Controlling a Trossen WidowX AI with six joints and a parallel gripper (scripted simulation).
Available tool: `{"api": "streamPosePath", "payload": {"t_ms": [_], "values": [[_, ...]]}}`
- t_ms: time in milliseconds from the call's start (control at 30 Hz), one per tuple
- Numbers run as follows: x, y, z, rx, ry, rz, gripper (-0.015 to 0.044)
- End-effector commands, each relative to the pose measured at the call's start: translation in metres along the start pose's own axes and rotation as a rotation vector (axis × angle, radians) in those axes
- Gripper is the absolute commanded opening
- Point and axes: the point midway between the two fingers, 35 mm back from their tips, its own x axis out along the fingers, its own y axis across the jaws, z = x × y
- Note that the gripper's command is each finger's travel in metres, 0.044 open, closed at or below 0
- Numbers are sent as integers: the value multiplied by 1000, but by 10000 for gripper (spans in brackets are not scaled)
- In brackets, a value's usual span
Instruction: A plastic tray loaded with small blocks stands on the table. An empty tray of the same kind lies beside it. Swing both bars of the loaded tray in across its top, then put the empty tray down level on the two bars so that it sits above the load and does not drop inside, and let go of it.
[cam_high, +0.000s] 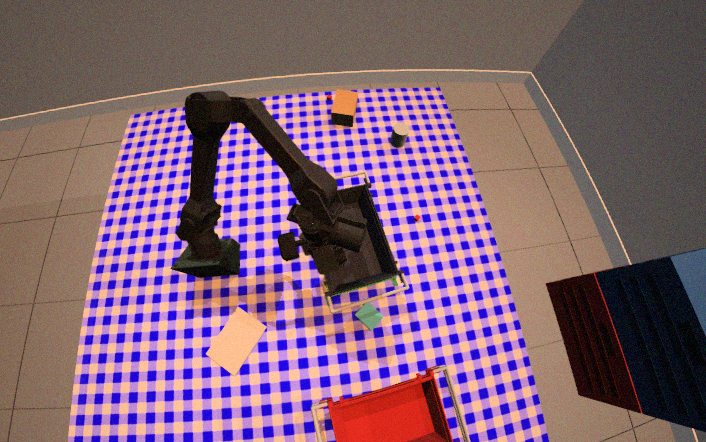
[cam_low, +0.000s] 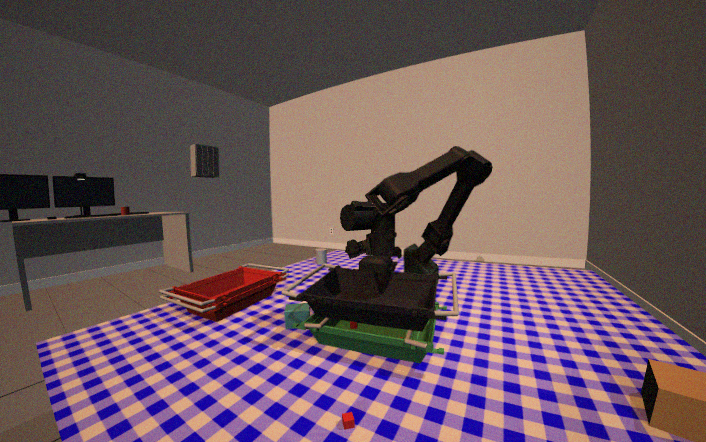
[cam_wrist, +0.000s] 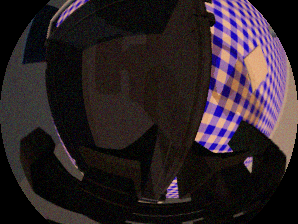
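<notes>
The loaded green tray (cam_low: 364, 345) stands on the table, with a small red block (cam_low: 353, 324) showing inside. Its left bar (cam_low: 316, 324) and right bar (cam_low: 416, 341) reach in across its top and pass under the black tray. The empty black tray (cam_high: 359, 274) (cam_low: 364, 310) (cam_wrist: 117, 105) is above the green tray, roughly level, its own bars out over its ends. Whether it touches the green tray's bars cannot be told. My gripper (cam_low: 381, 278) (cam_wrist: 164, 128) is shut on the black tray's long wall nearest the arm base. The fingertips are hidden in the top view.
A red tray (cam_high: 390, 416) (cam_low: 229, 288) with wire bars stands off to one side. A teal block (cam_high: 368, 316) (cam_low: 296, 315) is close by the green tray's end. An orange box (cam_high: 344, 104) (cam_low: 682, 395), a grey cylinder (cam_high: 399, 135), a flat beige piece (cam_high: 237, 341) and a loose red cube (cam_high: 416, 218) (cam_low: 348, 420) are also present.
</notes>
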Motion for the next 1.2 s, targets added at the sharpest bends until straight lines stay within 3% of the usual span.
{"api": "streamPosePath", "payload": {"t_ms": [0,700,1167], "values": [[5,-6,-2,11,3,-29,0],[5,-6,-2,11,3,-29,0],[5,-6,-2,11,3,-29,205]]}}
